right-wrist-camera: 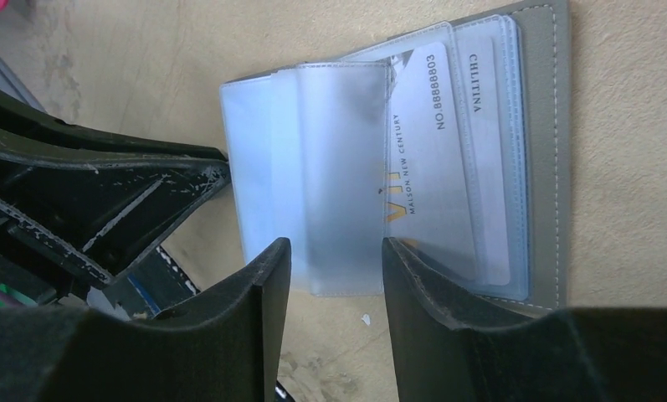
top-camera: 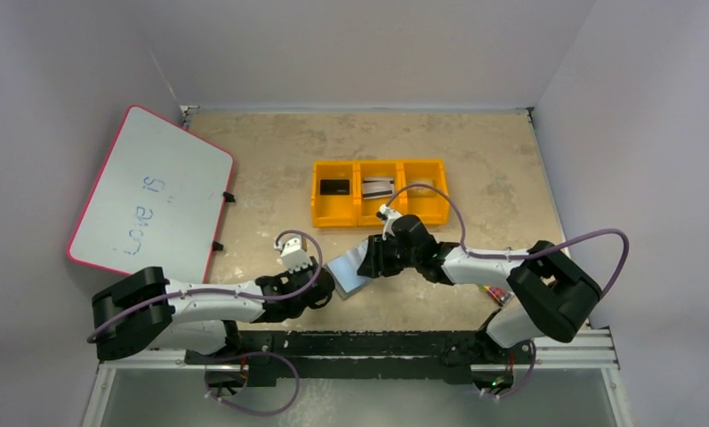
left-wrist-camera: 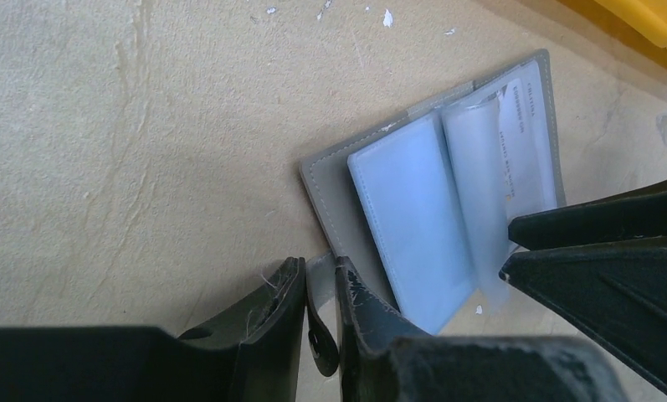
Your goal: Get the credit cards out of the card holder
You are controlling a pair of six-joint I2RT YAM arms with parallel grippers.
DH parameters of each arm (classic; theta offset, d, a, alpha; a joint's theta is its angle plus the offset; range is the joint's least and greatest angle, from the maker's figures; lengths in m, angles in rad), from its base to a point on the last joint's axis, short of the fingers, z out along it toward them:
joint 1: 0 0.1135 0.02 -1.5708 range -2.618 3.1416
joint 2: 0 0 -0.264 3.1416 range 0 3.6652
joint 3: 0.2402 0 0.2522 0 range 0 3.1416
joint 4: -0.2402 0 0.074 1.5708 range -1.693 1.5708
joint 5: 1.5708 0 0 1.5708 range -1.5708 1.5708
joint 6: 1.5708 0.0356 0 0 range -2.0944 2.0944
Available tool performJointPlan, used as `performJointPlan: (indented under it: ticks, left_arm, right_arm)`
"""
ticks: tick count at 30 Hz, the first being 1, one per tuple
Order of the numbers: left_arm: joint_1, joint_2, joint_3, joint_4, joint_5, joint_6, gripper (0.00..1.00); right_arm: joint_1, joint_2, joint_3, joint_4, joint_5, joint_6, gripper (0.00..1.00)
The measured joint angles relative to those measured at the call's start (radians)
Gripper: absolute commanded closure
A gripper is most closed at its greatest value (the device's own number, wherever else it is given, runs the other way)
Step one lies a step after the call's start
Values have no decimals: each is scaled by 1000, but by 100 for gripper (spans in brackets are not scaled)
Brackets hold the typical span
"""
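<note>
— Card holder [top-camera: 349, 272]?
— Open, just before the yellow tray's [top-camera: 379, 219] near wall, not touching it. Credit cards [right-wrist-camera: 430, 142] sit in its sleeves. Bare table [top-camera: 270, 178] left of the tray.
— Claws?
— Left gripper [left-wrist-camera: 320, 272] pinched narrow on the snap tab [left-wrist-camera: 320, 295]. Right gripper [right-wrist-camera: 334, 251] straddles a clear sleeve's [right-wrist-camera: 338, 167] edge; can't tell if it's gripping.

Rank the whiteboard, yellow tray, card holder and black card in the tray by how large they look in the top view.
1. whiteboard
2. yellow tray
3. card holder, partly hidden, so its rank is less sure
4. black card
</note>
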Motion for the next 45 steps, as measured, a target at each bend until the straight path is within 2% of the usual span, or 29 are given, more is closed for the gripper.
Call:
performJointPlan:
  ticks: [5,12,18,26,31,36,41,45]
  left_arm:
    - [0,0,0,0,1,6,84]
    - [0,-42,-3,-6,-6,2,83]
    - [0,-169,-29,-64,-46,-37,79]
    - [0,-412,-57,-223,-142,-138,74]
    - [0,-476,-57,-278,-177,-161,73]
    - [0,-450,-47,-309,-179,-154,72]
    - [0,-397,16,-306,-179,-108,71]
    - [0,-360,63,-286,-179,-70,70]
  right_arm:
    - [0,7,2,40,-59,5,48]
    - [2,20,12,192,-220,47,47]
    - [6,89,22,240,-303,55,46]
    - [47,180,58,258,-371,59,46]
    - [77,184,111,203,-337,37,45]
    - [78,-9,93,166,-300,29,47]
    - [78,-216,96,63,-142,4,46]
    - [76,-281,96,-61,49,12,55]
